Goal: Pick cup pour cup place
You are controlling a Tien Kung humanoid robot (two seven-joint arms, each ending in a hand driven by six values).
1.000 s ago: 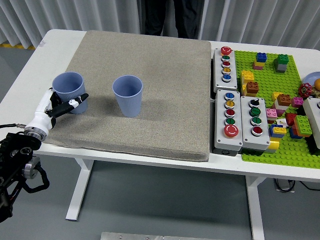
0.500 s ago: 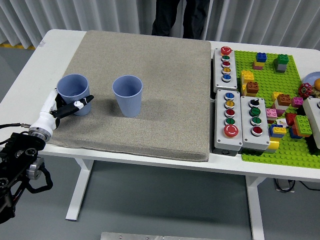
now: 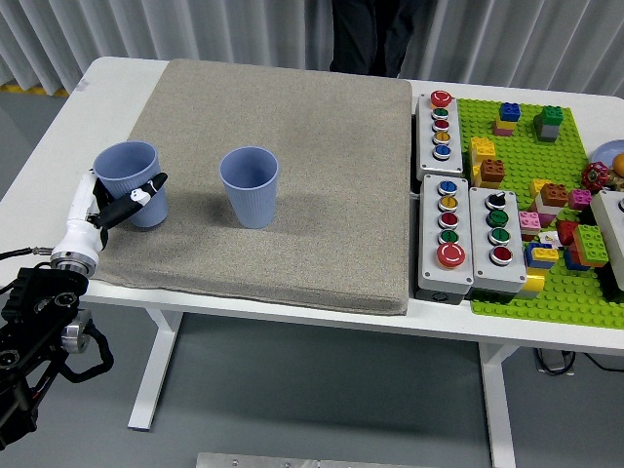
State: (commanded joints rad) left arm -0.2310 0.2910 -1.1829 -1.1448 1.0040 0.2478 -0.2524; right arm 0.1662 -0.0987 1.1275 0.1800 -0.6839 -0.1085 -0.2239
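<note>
1. White counter [image 3: 58, 117] carries a grey mat [image 3: 292, 175] across its left and middle; button boxes [image 3: 458, 234] and a green brick baseplate [image 3: 556, 205] sit at the right. A person [image 3: 375, 34] stands at the far edge, hands not in view.
2. Two blue cups stand upright on the mat: the left cup [image 3: 130, 183] near the mat's left edge, the second cup [image 3: 250, 187] to its right, clearly apart from it.
3. Left hand [image 3: 112, 205] reaches in from the near left, fingers wrapped around the left cup, thumb tip across its right side. Reads as clamped on the cup.
4. Right hand is out of view.
5. Progress, as I judge it: early. The grasp looks made; I can't tell if the cup's base is off the mat. Both cups upright, so no pour is under way.
6. Left to do: carry the cup over to the second cup, tip it, set it back down.
</note>
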